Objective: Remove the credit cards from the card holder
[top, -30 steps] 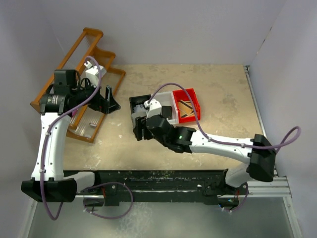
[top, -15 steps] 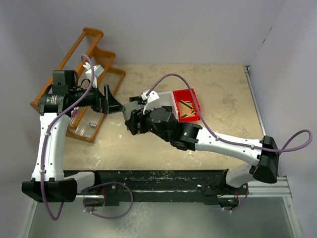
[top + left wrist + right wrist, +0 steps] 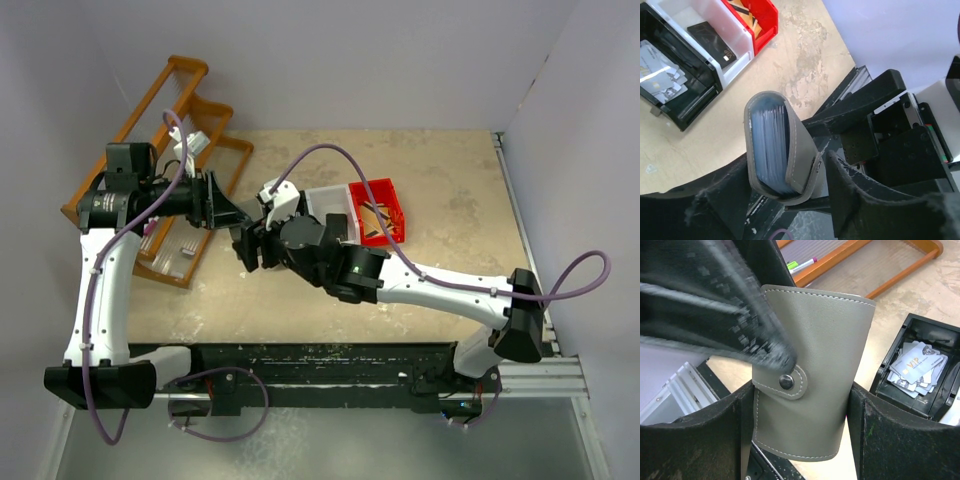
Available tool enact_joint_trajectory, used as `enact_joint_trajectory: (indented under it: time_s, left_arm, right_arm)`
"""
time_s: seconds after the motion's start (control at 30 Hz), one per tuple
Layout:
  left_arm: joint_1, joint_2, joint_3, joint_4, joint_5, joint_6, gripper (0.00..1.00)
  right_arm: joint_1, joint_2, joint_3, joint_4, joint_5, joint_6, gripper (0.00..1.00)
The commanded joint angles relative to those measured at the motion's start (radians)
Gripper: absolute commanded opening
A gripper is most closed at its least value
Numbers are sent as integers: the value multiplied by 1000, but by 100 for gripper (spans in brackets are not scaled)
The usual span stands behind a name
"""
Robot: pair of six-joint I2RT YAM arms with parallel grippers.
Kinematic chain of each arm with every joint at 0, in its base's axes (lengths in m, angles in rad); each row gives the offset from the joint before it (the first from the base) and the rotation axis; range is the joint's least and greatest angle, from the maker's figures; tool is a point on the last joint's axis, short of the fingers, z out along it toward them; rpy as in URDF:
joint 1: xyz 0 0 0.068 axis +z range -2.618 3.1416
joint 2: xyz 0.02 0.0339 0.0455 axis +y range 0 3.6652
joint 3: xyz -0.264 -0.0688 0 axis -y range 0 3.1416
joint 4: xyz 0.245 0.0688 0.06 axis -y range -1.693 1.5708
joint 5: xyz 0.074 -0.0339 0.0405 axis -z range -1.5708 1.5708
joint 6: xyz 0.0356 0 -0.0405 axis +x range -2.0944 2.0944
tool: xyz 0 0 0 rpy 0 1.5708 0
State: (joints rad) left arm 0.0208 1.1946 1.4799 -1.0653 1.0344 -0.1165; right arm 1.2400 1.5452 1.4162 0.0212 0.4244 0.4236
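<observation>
- Card holder (image 3: 812, 365), grey with a snap tab, is held above the worktop (image 3: 450, 180), clamped across its width between both fingers of the right gripper (image 3: 800, 410).
- Left gripper (image 3: 785, 187) stands part-open with the holder's open end between its fingers (whether they press on it cannot be told).
- Credit cards (image 3: 771, 145) are stacked inside the holder; more lie loose in the black bin (image 3: 690, 112), which stands beside a white bin (image 3: 740, 60) and a red bin (image 3: 767, 25).
</observation>
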Motion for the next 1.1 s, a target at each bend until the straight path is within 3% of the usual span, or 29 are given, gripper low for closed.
enact_joint_trajectory:
  time_s: [0.0,0.17,0.23,0.37,0.47,0.6,0.77,0.93,1.0,1.07]
  left_arm:
    - [14,0,19,-21,74,21,48]
    - [16,15,46,-62,82,54,7]
    - [16,22,65,-81,82,68,0]
    - [16,32,104,-123,99,114,0]
    - [16,35,140,-163,143,169,0]
    - [16,9,162,-192,236,247,0]
    - [16,-36,146,-180,360,271,8]
    - [16,-59,153,-176,381,271,9]
    - [16,-60,159,-197,386,288,8]
    - [16,-56,161,-212,392,303,8]
  right_arm:
    - [10,-10,83,37,73,-24,67]
    - [10,-4,92,22,81,-9,72]
    - [10,-5,92,16,65,-1,78]
    - [-23,-26,83,-34,-211,63,94]
    - [-128,-67,2,48,-676,107,95]
    - [-254,-147,-158,228,-1001,209,95]
    - [-286,-145,-162,284,-1119,244,93]
    - [-289,-125,-177,424,-1223,320,86]
    - [-288,-129,-194,507,-1236,368,76]
    - [-290,-130,-200,543,-1233,395,54]
